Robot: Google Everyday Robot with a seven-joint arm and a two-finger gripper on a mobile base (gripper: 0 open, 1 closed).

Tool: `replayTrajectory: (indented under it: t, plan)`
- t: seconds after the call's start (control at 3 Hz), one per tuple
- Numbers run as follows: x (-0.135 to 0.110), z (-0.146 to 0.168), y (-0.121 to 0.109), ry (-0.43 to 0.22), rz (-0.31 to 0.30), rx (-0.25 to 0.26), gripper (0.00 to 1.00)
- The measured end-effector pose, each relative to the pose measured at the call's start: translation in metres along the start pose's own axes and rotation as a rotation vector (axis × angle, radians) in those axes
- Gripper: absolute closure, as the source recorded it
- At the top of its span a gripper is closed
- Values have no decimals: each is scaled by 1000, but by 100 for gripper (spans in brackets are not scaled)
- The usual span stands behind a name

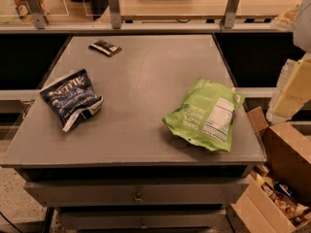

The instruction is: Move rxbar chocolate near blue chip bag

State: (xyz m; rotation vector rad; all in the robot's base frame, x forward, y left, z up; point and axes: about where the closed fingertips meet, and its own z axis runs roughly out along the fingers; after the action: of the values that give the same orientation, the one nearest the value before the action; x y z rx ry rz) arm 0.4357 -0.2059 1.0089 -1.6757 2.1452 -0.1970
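- The rxbar chocolate [105, 47] is lying flat in the upper left of the frame, near the far edge of the grey table [146, 76]. It is well apart from the blue chip bag [71, 99], which is sitting crumpled at the middle left.
- The gripper is partly showing. Only pale parts of it are hanging at the right edge, so I cannot tell whether it is open or closed.
- The move is looking not yet begun.
- The bar is thin, so a pinch from above is likely risking a skid off the slick wrapper, or a shove over the far edge.
- A low reach from the right could be dragging the green bag [204, 114] at centre right.
- The blue bag is looking light and puffy, so a set-down too close could be nudging it toward the left edge.
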Motion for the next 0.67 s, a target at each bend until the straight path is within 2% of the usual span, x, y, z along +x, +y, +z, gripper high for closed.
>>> replayTrajectory:
  t: [0.33,0.67]
  plan:
    - [0,0,0,0,0,0,0]
    - [-15,9,-20,-51,20,33,0]
